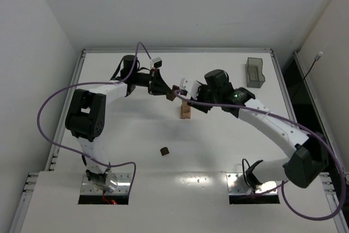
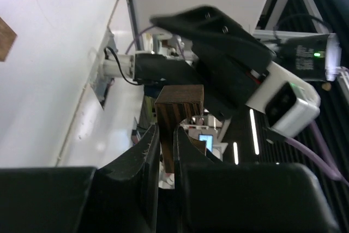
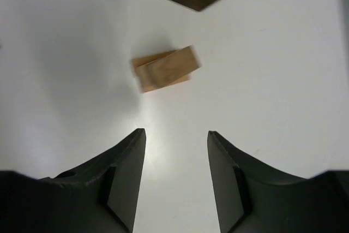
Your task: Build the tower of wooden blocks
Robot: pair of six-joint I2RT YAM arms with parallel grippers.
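Left end effector (image 2: 166,137) pinches a dark brown wooden block (image 2: 180,105), bottom hidden. Right end effector (image 3: 175,133) gapes above light tan block tower (image 3: 165,69).

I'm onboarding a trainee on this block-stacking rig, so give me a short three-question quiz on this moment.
1. True or false: the left tool is shut on a dark brown block.
2. The right tool near the tower is: A open with nothing in it; B shut on a tan block; C shut on a cable.
3. Fill in: the loose block on the table, nearer the arm bases, is ____ in colour.
Key: 1 true; 2 A; 3 dark brown.
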